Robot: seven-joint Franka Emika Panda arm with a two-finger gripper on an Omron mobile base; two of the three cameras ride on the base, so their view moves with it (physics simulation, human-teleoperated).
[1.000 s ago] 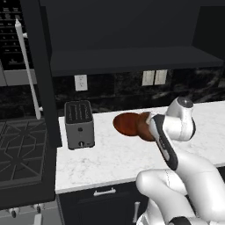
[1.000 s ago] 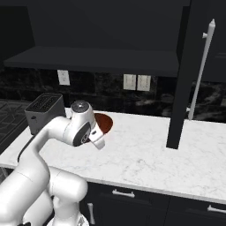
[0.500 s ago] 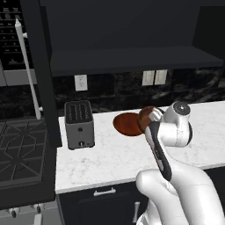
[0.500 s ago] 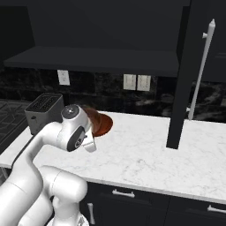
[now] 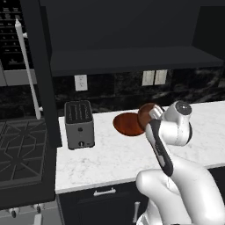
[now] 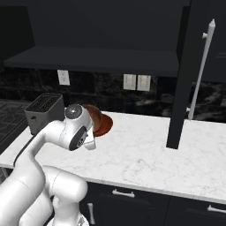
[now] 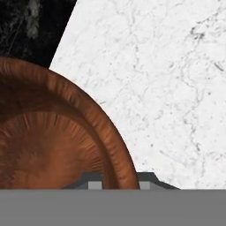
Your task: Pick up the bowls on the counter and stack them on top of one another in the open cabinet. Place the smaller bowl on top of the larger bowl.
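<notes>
Reddish-brown smaller bowl pinched by its rim in the claw, apparently raised above larger bowl on worktop

The robot's white arm hides part of the small, deep, dark brown bowl and the wide reddish-brown bowl's right edge.
</notes>
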